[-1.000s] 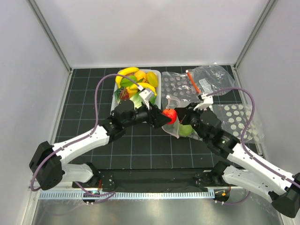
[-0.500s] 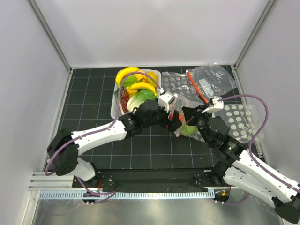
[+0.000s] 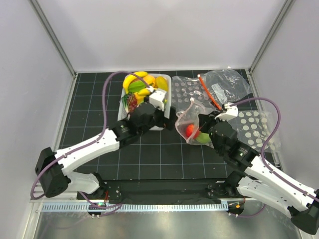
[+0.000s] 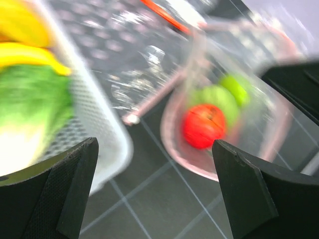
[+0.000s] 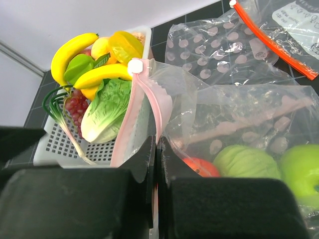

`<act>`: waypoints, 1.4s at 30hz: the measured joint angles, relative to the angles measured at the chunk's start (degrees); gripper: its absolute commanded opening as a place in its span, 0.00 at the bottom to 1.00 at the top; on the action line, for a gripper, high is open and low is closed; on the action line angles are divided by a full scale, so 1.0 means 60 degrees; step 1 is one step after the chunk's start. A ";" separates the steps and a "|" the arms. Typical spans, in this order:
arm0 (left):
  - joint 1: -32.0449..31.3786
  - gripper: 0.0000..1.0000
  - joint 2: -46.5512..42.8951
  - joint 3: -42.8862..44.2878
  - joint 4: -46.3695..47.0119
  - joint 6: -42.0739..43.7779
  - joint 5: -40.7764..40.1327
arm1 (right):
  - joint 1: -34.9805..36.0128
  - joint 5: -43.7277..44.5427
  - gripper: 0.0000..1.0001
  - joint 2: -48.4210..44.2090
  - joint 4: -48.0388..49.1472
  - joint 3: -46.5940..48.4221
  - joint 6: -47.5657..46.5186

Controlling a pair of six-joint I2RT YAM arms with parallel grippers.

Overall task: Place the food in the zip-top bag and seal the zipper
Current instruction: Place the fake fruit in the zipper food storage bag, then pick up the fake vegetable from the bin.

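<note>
The zip-top bag [image 3: 192, 127] is held up with its mouth open, its pale pink zipper [image 5: 154, 99] along the rim. A red piece [image 3: 190, 130] and green pieces [image 3: 202, 137] lie inside it; they also show in the left wrist view [image 4: 203, 124] and the right wrist view [image 5: 246, 162]. My right gripper [image 5: 157, 149] is shut on the bag's zipper edge. My left gripper [image 4: 154, 194] is open and empty, between the white basket [image 3: 164, 102] and the bag. Bananas [image 5: 82, 62], lettuce [image 5: 107, 109] and grapes [image 5: 75, 107] lie in the basket.
A second clear bag with an orange-red strip [image 3: 207, 89] lies at the back right on dotted plastic sheets [image 3: 251, 124]. The white walls of the enclosure stand at left, back and right.
My left gripper has let go of the red piece, which now lies in the bag, and has drawn back left toward the basket. My right gripper still holds the bag's mouth.
</note>
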 measured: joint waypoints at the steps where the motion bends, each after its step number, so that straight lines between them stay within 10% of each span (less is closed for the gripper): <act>1: 0.0270 1.00 -0.0189 -0.0055 -0.0004 -0.0131 -0.0171 | 0.0000 0.0025 0.01 0.0004 -0.0007 0.0007 0.0007; 9: 0.3235 1.00 0.0280 -0.0149 -0.0841 -0.1115 -0.1049 | 0.0000 0.0091 0.01 0.0102 -0.0062 0.0066 0.0022; 23: 0.3905 0.99 0.1650 -0.0066 -0.1880 -0.0841 -0.2517 | 0.0000 0.0084 0.01 0.0237 -0.0055 0.0069 0.0018; 42: 0.4954 0.61 0.3381 0.0528 -0.1905 -0.1093 -0.1668 | 0.0000 0.0076 0.01 0.0342 -0.0047 0.0087 0.0018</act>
